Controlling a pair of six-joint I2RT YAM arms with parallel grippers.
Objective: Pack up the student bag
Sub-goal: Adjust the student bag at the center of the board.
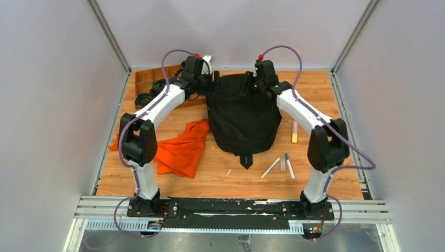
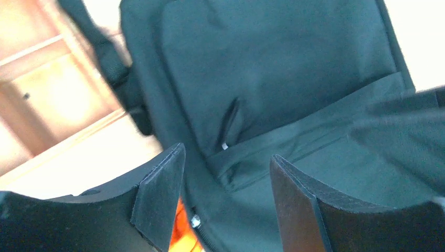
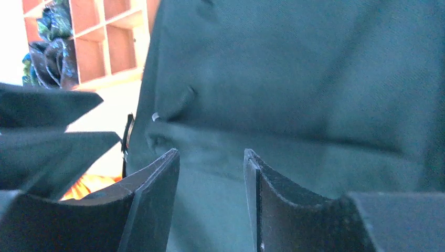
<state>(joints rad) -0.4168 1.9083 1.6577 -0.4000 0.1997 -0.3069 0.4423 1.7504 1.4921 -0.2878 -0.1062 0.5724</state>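
Black student bag (image 1: pixel 242 113) | pens (image 1: pixel 289 168) top view only (wrists: fabric)

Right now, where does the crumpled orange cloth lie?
In the top view, the crumpled orange cloth lies on the wooden table, left of the black fabric backpack.

The student bag (image 1: pixel 242 118) is showing plain, unpatterned black. The crumpled cloth (image 1: pixel 181 149) is glowing solid orange. The table (image 1: pixel 220 181) is showing warm brown wood grain. The left arm (image 1: pixel 157 107) and right arm (image 1: pixel 304 113) are showing white shells with black joints.
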